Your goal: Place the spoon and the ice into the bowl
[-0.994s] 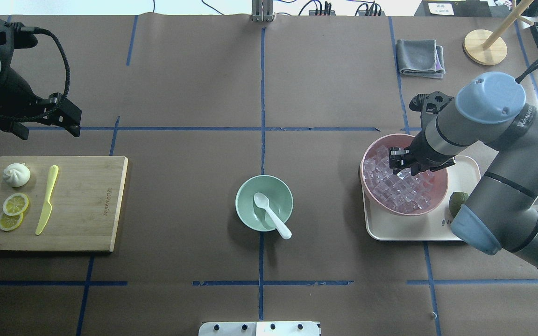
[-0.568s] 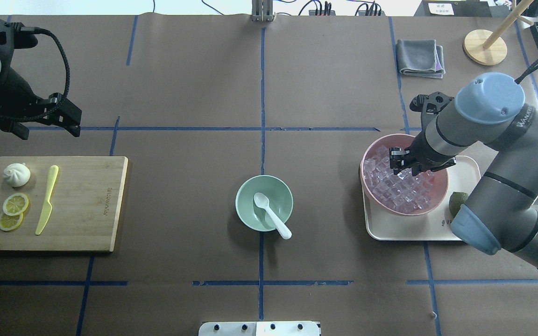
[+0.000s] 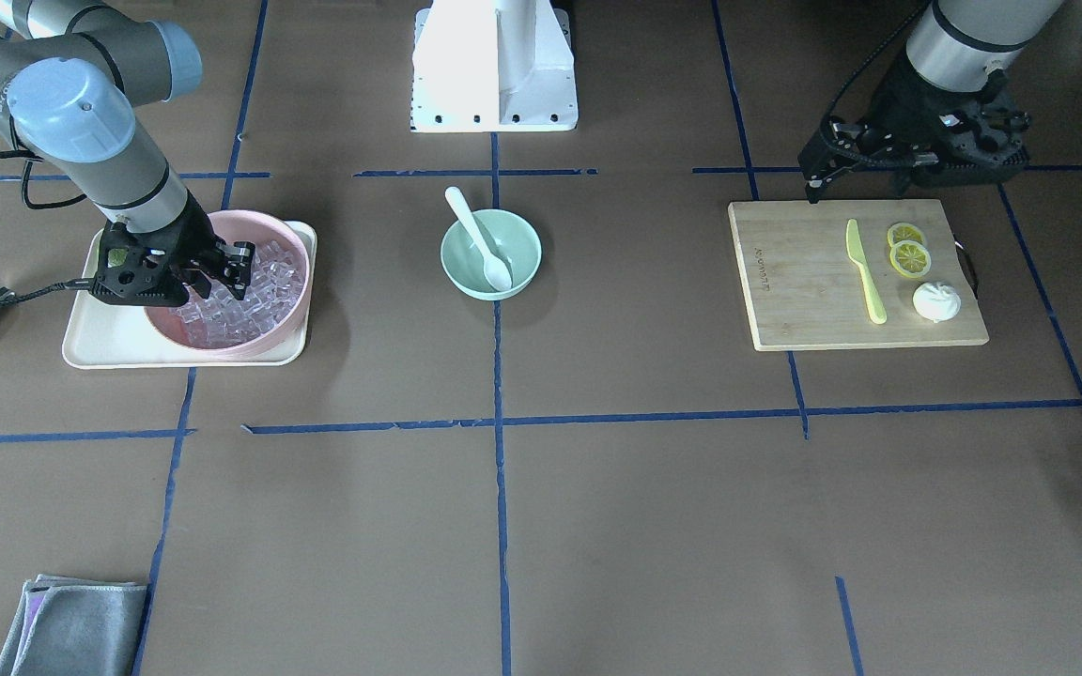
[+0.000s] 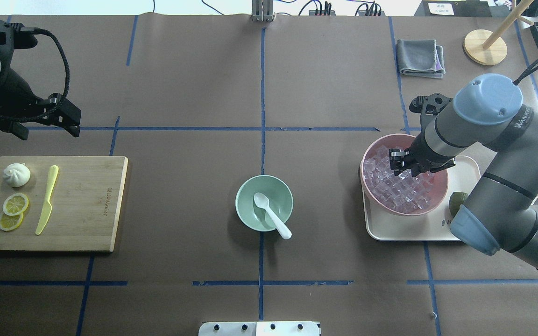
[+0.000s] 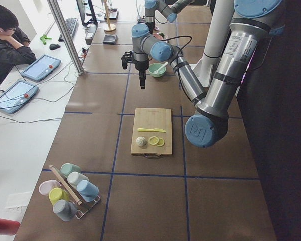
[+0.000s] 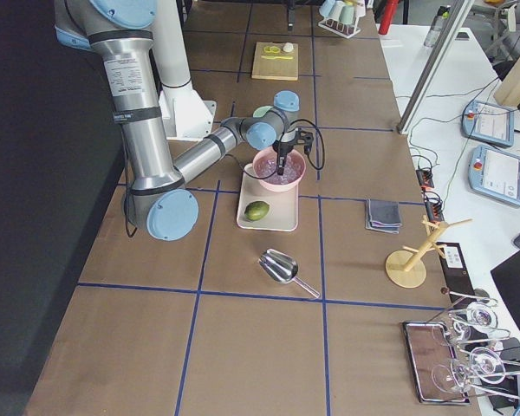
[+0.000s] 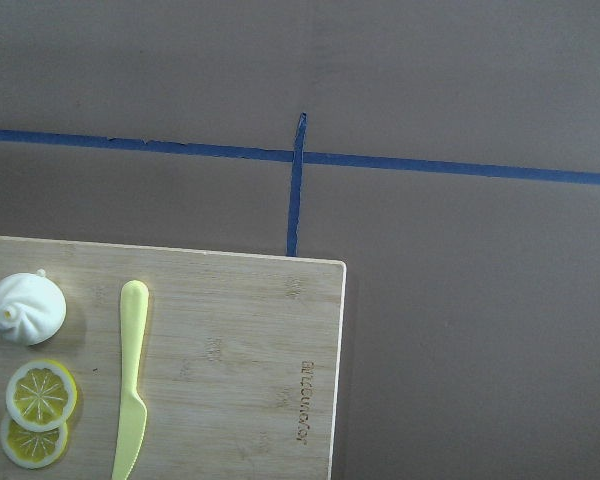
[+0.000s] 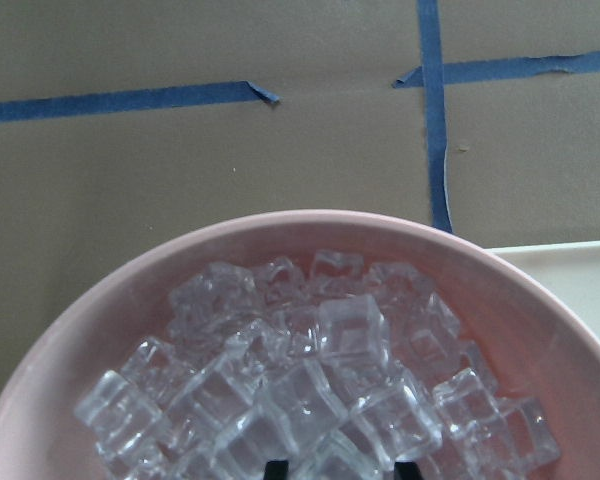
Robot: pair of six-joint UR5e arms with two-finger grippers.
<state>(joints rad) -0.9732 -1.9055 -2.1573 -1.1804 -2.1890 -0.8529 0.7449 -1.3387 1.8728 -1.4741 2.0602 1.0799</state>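
The white spoon (image 4: 271, 214) lies in the mint-green bowl (image 4: 246, 191) at the table's middle, its handle over the near rim; both also show in the front view, the spoon (image 3: 480, 235) and the bowl (image 3: 522, 253). My right gripper (image 4: 400, 164) reaches down into the pink bowl (image 4: 371, 149), which is full of clear ice cubes (image 4: 402, 193). In the right wrist view its fingertips (image 8: 277, 468) stand narrowly apart with an ice cube (image 8: 330, 455) between them. My left gripper (image 4: 70, 123) hangs empty above the table behind the cutting board; its fingers do not show in the left wrist view.
The pink bowl stands on a cream tray (image 4: 465, 168) with a lime (image 4: 456, 201). A bamboo cutting board (image 4: 87, 200) at the left holds a yellow-green knife (image 4: 47, 198), lemon slices (image 4: 15, 204) and a bun (image 4: 17, 174). A grey cloth (image 4: 419, 57) lies at the back right.
The right arm has shifted only slightly while its gripper stays in the ice. The left arm, spoon and mint-green bowl have not moved.
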